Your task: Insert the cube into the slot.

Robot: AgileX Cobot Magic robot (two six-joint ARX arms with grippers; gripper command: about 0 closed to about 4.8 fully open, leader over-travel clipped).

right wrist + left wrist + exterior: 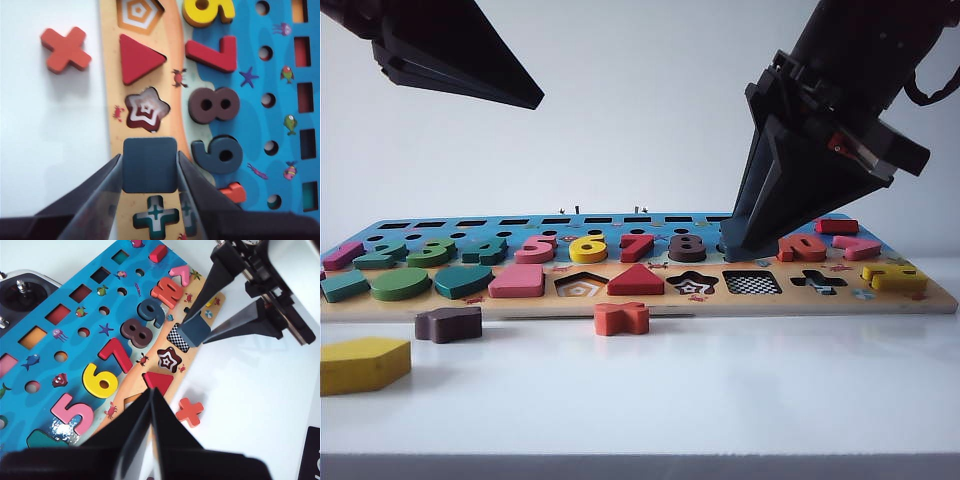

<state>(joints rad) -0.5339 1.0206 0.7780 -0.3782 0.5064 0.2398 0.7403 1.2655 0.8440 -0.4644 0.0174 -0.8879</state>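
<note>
**Cube pinched over the slot, tight fit ahead**

The right end effector (149,167) pinches the cube (150,165) by two opposite flat sides, its fingers (95,192) flanking the block. In the left wrist view the cube (195,331) hangs just above the slot (178,337), covering part of its checkered floor; the exterior view shows the slot (752,283) uncovered, with the cube (748,243) held up and slightly behind it. It is not seated yet.

The cube looks like painted wood: stiff, light, unlikely to break, but smooth enough to slip or twist under a loose grip. The side faces are the sensible hold, since they leave the underside free to enter. Its rounded corners should ease entry, yet the slot seems barely wider than the cube, so squaring the edges will matter.

Around the slot, the board (640,300) is crowded. Beside the slot on one side is the star recess (692,283), on the other a cross recess (818,282); behind the slot stand the raised 8 (686,246) and 9 (151,312), which the fingers could graze. A loose orange cross (621,317) lies on the worktop (720,400) well clear of the slot.

The left end effector (150,405), fingers pressed together and empty, hovers far from the slot.
</note>
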